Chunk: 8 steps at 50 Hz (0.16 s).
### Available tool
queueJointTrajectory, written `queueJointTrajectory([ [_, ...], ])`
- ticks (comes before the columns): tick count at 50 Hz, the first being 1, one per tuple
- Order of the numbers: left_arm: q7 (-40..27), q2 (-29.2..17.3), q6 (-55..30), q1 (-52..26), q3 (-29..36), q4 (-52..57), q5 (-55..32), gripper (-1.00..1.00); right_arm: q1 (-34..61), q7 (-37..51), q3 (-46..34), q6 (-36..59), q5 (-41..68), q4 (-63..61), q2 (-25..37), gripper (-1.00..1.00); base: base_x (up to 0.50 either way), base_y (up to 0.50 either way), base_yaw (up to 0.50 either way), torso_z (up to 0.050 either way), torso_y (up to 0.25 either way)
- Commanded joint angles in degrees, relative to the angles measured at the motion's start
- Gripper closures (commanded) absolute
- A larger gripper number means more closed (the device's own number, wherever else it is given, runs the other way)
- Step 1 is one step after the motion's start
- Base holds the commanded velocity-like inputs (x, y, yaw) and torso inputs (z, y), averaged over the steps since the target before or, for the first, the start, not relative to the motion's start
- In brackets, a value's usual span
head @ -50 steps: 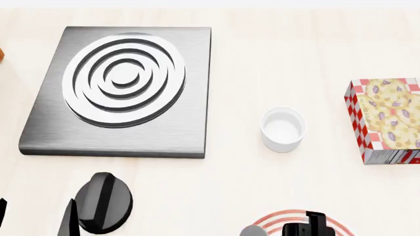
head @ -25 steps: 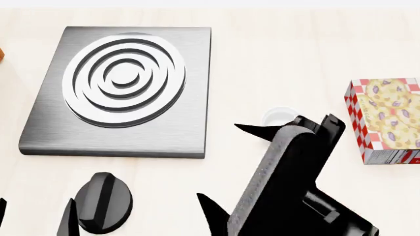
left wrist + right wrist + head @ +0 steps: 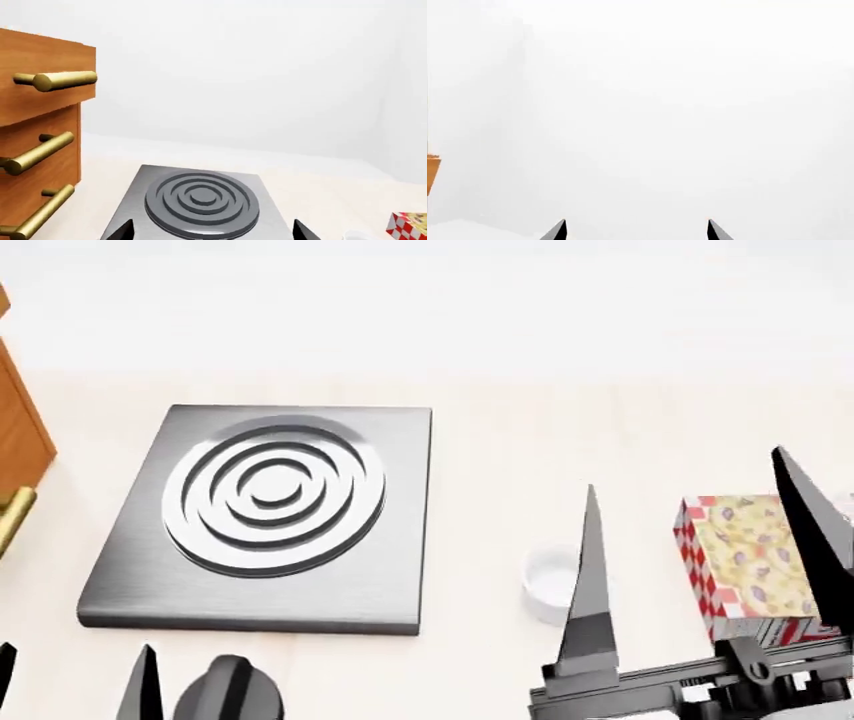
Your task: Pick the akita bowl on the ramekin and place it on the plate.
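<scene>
The ramekin (image 3: 545,582) is a small plain white cup on the pale table, empty, and one finger of my right gripper partly covers it. The akita bowl and the plate do not show in any view. My right gripper (image 3: 685,472) is raised in front of the head camera with its fingers pointing up, open, nothing between them. Its wrist view holds mostly a blank white wall past the gripper (image 3: 635,227). My left gripper (image 3: 74,665) sits low at the near left, open and empty. Its wrist view looks over the gripper (image 3: 212,231) toward the burner.
A grey stove slab with a ringed burner (image 3: 274,495) lies left of the ramekin. A red-checked cookie box (image 3: 747,565) stands to its right. A wooden drawer cabinet (image 3: 40,140) with brass handles is at the far left. A black round knob (image 3: 227,695) sits near the front.
The head view has shifted back, so the burner and ramekin sit lower in it. My right gripper rose from the bottom edge and now points upward with its fingers wide apart.
</scene>
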Motion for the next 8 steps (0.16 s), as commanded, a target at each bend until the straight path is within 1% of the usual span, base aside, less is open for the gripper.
queueJointTrajectory([
  [1,-0.44,-0.05,1.83,0.18,0.62,-0.36,3.0,-1.0,-14.13,13.83,3.34,-17.04,-12.08,9.13,-6.05,-1.0,0.0,0.0,0.0,0.0,0.25],
  [4,-0.49,-0.04,2.37,0.21,0.59,-0.33,3.31,-1.0,-15.36,16.04,4.23,-16.92,-14.66,8.9,-6.45,-1.0,0.0,0.0,0.0,0.0,0.25],
  [8,-0.3,0.09,3.01,0.15,0.57,-0.7,3.14,-1.0,-16.21,17.02,4.9,-17.77,-15.13,8.59,-6.25,-1.0,0.0,0.0,0.0,0.0,0.25],
])
